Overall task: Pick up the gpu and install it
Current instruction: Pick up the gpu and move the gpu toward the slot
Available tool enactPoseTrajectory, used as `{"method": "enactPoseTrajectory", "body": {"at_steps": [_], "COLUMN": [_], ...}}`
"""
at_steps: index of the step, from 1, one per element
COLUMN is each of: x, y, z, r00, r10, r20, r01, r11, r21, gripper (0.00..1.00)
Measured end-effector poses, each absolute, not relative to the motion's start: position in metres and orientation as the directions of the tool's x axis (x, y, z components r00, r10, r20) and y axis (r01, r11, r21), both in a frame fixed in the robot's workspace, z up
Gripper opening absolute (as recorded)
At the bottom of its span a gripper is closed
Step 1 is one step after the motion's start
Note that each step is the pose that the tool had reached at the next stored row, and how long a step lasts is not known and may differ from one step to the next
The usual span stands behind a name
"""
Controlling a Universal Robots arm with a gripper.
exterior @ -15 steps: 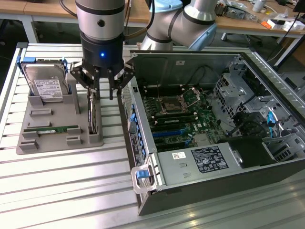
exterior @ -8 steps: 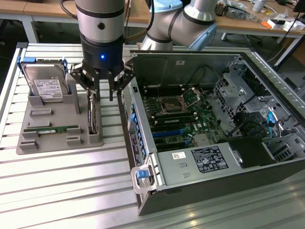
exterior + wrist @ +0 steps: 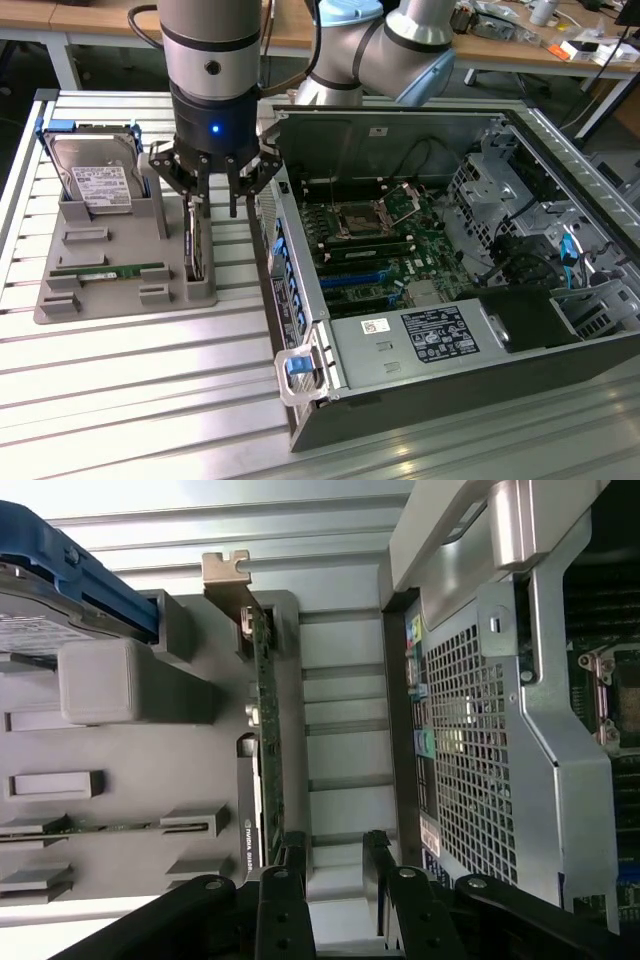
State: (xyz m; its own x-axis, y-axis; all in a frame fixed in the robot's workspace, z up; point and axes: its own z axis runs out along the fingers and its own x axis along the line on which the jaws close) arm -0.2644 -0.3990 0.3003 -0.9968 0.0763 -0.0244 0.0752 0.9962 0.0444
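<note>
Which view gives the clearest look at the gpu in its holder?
The wrist view: the gpu stands on edge in the gray holder, most of its length and its end bracket visible. In the exterior view the claw hangs over it and hides part.

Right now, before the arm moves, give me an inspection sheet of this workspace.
Surface: ribbed metal table, with a grey holder tray on the exterior view's left.
Job's things: gpu standing on edge in the tray's slot, not lifted; open computer case beside it, motherboard exposed.
Clutter: hard drive and memory stick in the tray.
Grippers: gripper open, just above the gpu, holding nothing.
Cables: black cables inside the case.
Surroundings: wooden desks with loose items behind.
</note>
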Motion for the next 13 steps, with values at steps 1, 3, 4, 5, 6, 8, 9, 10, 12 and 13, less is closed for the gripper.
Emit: {"method": "enactPoseTrajectory", "body": {"at_steps": [1, 3, 4, 5, 6, 8, 9, 10, 12, 13], "x": [-0.2644, -0.2643, -0.2643, -0.2643, -0.2643, -0.2643, -0.2644, -0.2643, -0.2645, -0.2646], "y": [-0.3991, -0.3991, -0.3992, -0.3992, -0.3993, -0.3994, -0.3994, -0.3994, -0.3995, -0.3995], "z": [0.2996, 0.2987, 0.2981, 0.2973, 0.2961, 0.2953, 0.2945, 0.2938, 0.2920, 0.2906], "r00": [-0.997, -0.997, -0.997, -0.997, -0.997, -0.997, -0.997, -0.997, -0.997, -0.997], "r10": [0.076, 0.076, 0.076, 0.076, 0.076, 0.076, 0.076, 0.076, 0.076, 0.076], "r20": [-0.024, -0.024, -0.024, -0.024, -0.024, -0.024, -0.024, -0.024, -0.024, -0.024], "r01": [0.075, 0.075, 0.075, 0.075, 0.075, 0.075, 0.075, 0.075, 0.075, 0.075], "r11": [0.996, 0.996, 0.996, 0.996, 0.996, 0.996, 0.996, 0.996, 0.996, 0.996], "r21": [0.044, 0.044, 0.044, 0.044, 0.044, 0.044, 0.044, 0.044, 0.044, 0.044], "gripper": [0.36, 0.36, 0.36, 0.36, 0.36, 0.36, 0.36, 0.36, 0.36, 0.36]}}
